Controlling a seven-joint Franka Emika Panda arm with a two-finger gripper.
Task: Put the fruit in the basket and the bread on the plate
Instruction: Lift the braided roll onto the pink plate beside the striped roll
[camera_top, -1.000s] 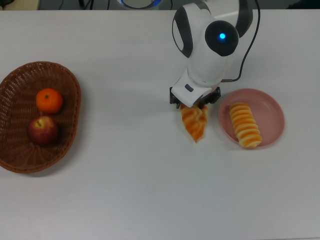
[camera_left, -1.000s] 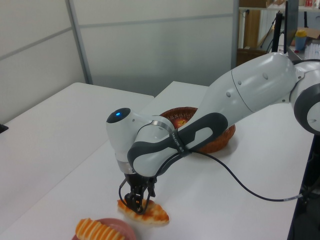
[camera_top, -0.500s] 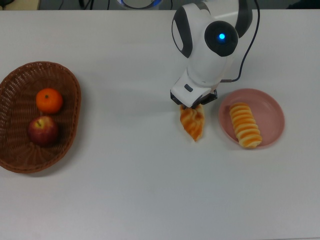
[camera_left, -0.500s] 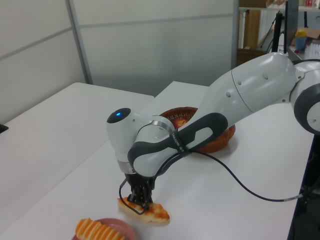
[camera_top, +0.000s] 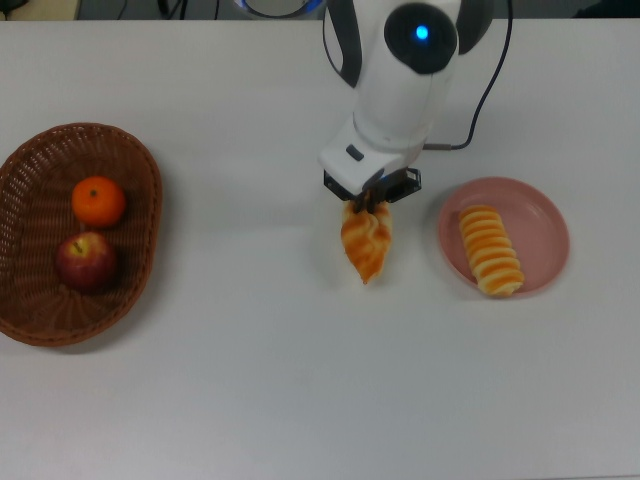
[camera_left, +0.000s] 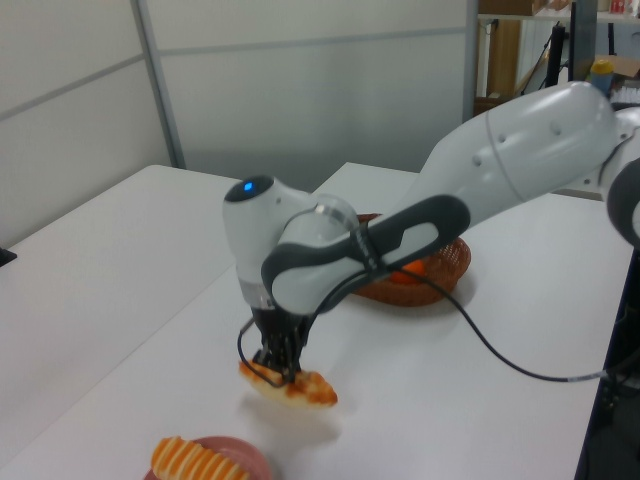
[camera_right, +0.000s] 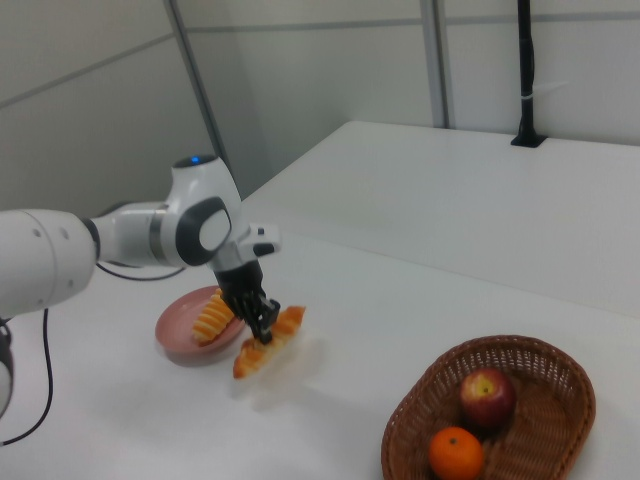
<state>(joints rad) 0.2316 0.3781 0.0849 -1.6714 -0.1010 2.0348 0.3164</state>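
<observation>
One loaf (camera_top: 366, 243) left: your gripper (camera_top: 368, 204) is clamped around its middle, holding it up. Carry it level over the plate (camera_top: 540, 205), beside the roll (camera_top: 490, 250).

At the top view's left edge the basket (camera_top: 40, 300) holds the mandarin (camera_top: 98, 201) above the apple (camera_top: 86, 262). At centre right the loaf (camera_top: 366, 245) hangs from the gripper (camera_top: 367, 207), with the plate (camera_top: 545, 215) just right of it carrying the roll (camera_top: 491, 250).

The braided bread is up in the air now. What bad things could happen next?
The end effector pinches the braided bread near its middle, with both ends sticking out, and it might slip out. The pink plate already holds the spiral roll, so the loaf could bump it or hang over the rim.
</observation>
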